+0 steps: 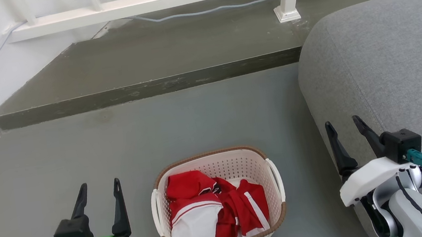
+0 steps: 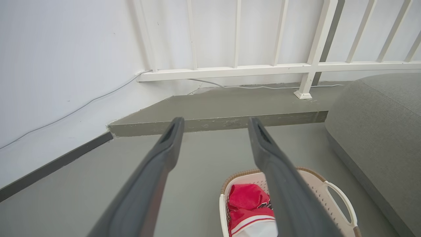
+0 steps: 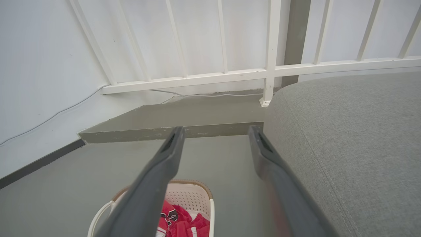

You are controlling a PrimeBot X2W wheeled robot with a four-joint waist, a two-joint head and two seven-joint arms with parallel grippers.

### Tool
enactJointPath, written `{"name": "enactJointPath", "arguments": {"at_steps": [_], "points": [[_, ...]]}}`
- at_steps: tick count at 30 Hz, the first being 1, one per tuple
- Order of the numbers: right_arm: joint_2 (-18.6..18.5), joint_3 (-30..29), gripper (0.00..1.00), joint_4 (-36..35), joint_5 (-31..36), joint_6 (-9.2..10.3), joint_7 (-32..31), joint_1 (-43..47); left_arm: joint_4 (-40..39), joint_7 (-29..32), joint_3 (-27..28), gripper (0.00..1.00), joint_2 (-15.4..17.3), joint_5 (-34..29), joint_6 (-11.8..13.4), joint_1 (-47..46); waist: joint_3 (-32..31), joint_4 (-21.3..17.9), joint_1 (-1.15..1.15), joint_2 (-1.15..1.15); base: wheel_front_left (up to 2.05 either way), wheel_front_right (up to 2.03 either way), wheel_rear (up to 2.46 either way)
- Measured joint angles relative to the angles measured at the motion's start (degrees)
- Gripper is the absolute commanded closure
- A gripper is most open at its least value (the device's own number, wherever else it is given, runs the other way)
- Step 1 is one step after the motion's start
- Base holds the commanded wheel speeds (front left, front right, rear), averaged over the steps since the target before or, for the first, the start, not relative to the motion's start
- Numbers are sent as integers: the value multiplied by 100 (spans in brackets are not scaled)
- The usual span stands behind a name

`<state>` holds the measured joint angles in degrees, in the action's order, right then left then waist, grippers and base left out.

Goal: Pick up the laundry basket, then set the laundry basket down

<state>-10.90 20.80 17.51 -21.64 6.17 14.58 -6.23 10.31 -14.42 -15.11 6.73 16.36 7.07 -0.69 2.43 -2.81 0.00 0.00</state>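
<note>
The cream-white perforated plastic laundry basket (image 1: pixel 225 166) with its brown woven-look rim sits flat on the grey-green floor (image 1: pixel 78 151), red-and-white clothes (image 1: pixel 214 206) heaped inside, between the two arms. The green-mounted left tool (image 1: pixel 99 184) and the white-mounted right tool (image 1: pixel 342 121) both hang with fingers (image 1: pixel 118 202) spread, holding nothing, neither touching the basket. That fits a basket waiting to be lifted as well as one put back down, and I can't say which. Either way I'd judge it a two-armed load: equal hold on both white side handles (image 1: pixel 277 179), kept level, clear of the grey fabric sofa (image 1: pixel 389 64). Count: one basket, two handles, two tools, two dark fingers each
</note>
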Motion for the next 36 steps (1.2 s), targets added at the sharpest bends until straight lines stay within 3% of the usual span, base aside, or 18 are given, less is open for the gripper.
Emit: {"name": "enactJointPath", "arguments": {"at_steps": [25,26,36], "points": [[-15,-41,0,-321,10,47,-87,197,-393,135,133,0,-131,-240,1,249,27,-1,0,0,0,0,0],[-10,-35,100,-304,9,46,-100,210,-380,133,130,100,-138,-252,0,250,29,-1,0,0,0,0,0],[121,-90,100,-145,-279,-31,-111,442,-192,135,78,100,-211,42,-59,369,16,17,0,0,0,0,0]]}}
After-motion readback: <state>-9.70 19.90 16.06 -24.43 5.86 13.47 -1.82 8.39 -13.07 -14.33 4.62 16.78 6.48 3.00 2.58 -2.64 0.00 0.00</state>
